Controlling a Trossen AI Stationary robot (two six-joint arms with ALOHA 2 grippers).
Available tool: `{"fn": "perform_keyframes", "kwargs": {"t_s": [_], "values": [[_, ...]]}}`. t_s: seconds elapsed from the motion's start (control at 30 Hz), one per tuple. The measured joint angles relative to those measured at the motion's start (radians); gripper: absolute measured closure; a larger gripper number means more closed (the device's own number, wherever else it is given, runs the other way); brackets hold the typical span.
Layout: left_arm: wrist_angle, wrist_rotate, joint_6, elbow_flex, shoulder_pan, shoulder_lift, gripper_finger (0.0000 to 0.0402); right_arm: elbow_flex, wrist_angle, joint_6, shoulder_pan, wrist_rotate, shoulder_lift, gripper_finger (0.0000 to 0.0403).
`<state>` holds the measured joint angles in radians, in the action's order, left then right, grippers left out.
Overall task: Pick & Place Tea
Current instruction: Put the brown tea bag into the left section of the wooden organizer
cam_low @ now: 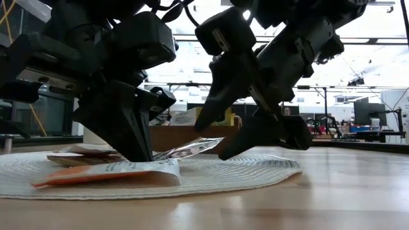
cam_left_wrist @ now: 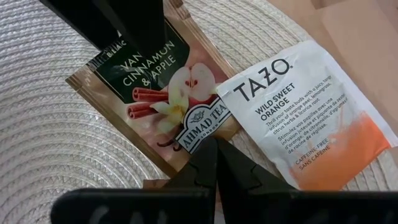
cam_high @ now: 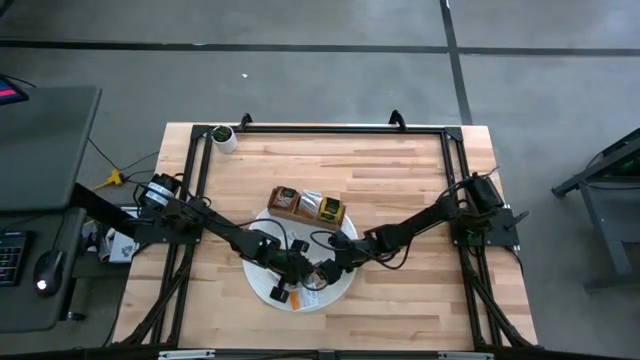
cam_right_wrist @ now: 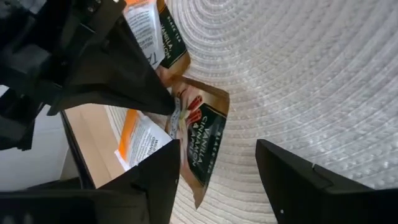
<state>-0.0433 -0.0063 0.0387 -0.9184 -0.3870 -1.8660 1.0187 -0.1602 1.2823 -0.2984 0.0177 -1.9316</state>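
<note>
While both my arms met over the mat (cam_high: 262, 283), my left gripper (cam_left_wrist: 214, 163) was clenched on the brown tea packet (cam_left_wrist: 163, 93), the white-orange packet (cam_left_wrist: 311, 118) lay beside it on the mat, my right gripper (cam_right_wrist: 217, 180) spread, holding nothing.

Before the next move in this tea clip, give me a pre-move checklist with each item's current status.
1. Left gripper shut, tips pressing the Vanilla Cinnamon & Apple packet: ok.
2. Right gripper open beside that packet: ok.
3. Packet actually between the right fingers: cannot tell.
4. Tazo Wild Sweet Orange packet lies flat on the woven mat, overlapping the first packet's edge: not ok, could drag along.
5. Wooden tray reachable behind the mat: ok.
</note>
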Motion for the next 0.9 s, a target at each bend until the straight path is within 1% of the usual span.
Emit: {"fn": "perform_keyframes", "kwargs": {"t_s": [0.47,0.63,0.67,0.73,0.9], "values": [[0.0,0.0,0.001,0.0,0.0,0.0,0.0402,0.0,-0.001,0.0,0.008,0.019,0.0,0.0327],[0.0,0.0,0.001,0.0,0.0,0.0,0.0402,0.001,-0.003,-0.009,0.017,0.045,0.0,0.039],[0.0,0.0,0.001,0.0,0.0,0.0,0.0402,0.001,-0.005,-0.019,0.018,0.048,0.0,0.0396],[0.0,0.004,0.001,0.0,0.0,0.0,0.0401,0.001,-0.006,-0.023,0.018,0.05,0.001,0.0396],[0.0,0.049,0.001,0.0,0.002,0.0,0.0401,0.001,-0.008,-0.03,0.018,0.057,0.001,0.0401]]}}
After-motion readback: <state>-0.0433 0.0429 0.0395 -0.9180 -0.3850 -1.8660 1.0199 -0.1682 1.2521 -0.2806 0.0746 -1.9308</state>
